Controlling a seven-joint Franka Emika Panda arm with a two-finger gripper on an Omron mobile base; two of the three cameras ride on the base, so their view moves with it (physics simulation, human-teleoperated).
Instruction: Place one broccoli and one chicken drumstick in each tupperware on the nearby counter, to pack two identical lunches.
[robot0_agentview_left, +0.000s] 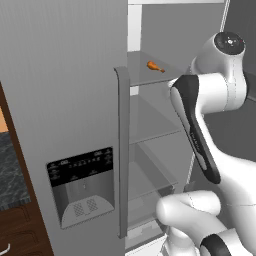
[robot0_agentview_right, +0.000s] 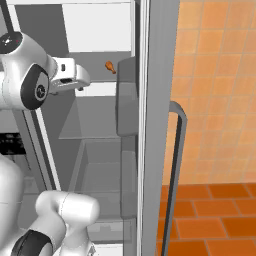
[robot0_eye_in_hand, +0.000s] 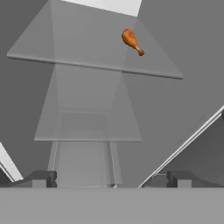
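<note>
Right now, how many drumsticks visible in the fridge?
1. The chicken drumstick lies on the upper fridge shelf, toward the back. The fridge door blocks part of the interior, so more may be hidden.

i count one orange-brown chicken drumstick (robot0_eye_in_hand: 131, 41), lying near the back right corner of the top grey glass fridge shelf (robot0_eye_in_hand: 78, 61). three such shelves are stacked, and one clear drawer (robot0_eye_in_hand: 83, 148) sits beneath them. one black-and-grey marbled stone counter (robot0_agentview_left: 11, 170).
</note>
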